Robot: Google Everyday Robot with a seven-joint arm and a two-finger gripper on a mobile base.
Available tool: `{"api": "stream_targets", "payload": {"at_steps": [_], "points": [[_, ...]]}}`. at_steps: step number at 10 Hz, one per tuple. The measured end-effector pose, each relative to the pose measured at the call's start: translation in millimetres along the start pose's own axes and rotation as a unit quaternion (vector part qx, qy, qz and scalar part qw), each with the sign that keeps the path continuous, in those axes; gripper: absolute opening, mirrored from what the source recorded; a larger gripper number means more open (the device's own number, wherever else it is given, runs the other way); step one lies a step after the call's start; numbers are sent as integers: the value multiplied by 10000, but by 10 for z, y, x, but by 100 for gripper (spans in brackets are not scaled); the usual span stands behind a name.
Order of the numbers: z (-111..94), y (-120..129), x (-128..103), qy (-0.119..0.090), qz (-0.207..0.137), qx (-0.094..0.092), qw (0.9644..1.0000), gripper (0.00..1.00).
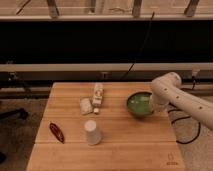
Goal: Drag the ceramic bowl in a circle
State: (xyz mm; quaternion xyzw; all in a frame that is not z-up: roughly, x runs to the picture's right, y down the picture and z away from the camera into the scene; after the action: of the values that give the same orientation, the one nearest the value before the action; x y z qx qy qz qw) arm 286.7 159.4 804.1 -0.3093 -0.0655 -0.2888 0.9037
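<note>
The ceramic bowl (pixel 138 104) is a round green glazed bowl with a darker rim, held up over the right side of the wooden table (pixel 120 145). My white arm reaches in from the right, and my gripper (pixel 152 105) is at the bowl's right rim, hidden behind the arm's wrist. The white upturned cup (pixel 91 132) stands at the front left of the bowl, well apart from it.
A white packet (pixel 97 94) and a small pale object (pixel 86 105) lie near the table's middle back. A dark red flat object (pixel 56 132) lies at the front left. A black cable hangs behind the table. The table's right edge is close to the bowl.
</note>
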Motion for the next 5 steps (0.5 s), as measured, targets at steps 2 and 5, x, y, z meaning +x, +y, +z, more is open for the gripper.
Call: {"api": "stream_targets", "payload": {"at_steps": [2, 5], "points": [[-5, 135, -262, -184, -166, -24, 9997, 0], [30, 10, -684, -450, -622, -12, 9971, 0]]}}
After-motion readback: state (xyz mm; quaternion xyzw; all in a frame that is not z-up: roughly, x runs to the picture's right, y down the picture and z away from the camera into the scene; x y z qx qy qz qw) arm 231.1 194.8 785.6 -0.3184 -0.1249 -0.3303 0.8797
